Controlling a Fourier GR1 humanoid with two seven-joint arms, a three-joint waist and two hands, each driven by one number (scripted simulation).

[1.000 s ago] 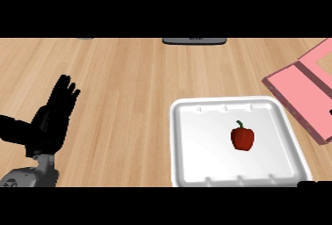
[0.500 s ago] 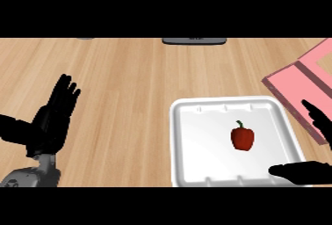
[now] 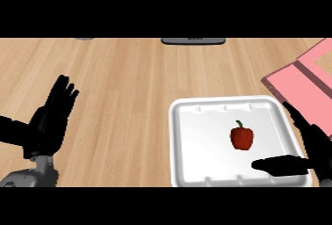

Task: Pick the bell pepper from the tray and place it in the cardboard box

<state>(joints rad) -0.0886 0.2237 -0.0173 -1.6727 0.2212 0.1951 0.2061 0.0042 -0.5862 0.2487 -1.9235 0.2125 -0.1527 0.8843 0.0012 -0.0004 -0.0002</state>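
A red pepper [image 3: 242, 137] lies stem-up in the frame on a white tray [image 3: 194, 132] at the lower right of a wooden counter [image 3: 130, 79], a little right of the tray's middle. The right hand [image 3: 314, 154] comes in from the lower right corner and hangs over the tray's right rim, released: its fingers [image 3: 299, 121] stretch straight along the rim, while the thumb [image 3: 279, 166] juts left across the tray's lower right corner. The pepper sits left of the gap between fingers and thumb, apart from both. A pink box [image 3: 304, 83] lies at the frame's right edge, just beyond the tray's upper right corner. At the left of the frame the left hand [image 3: 52, 121] rests open, fingers up. A dark object [image 3: 193, 41] shows at the top edge.
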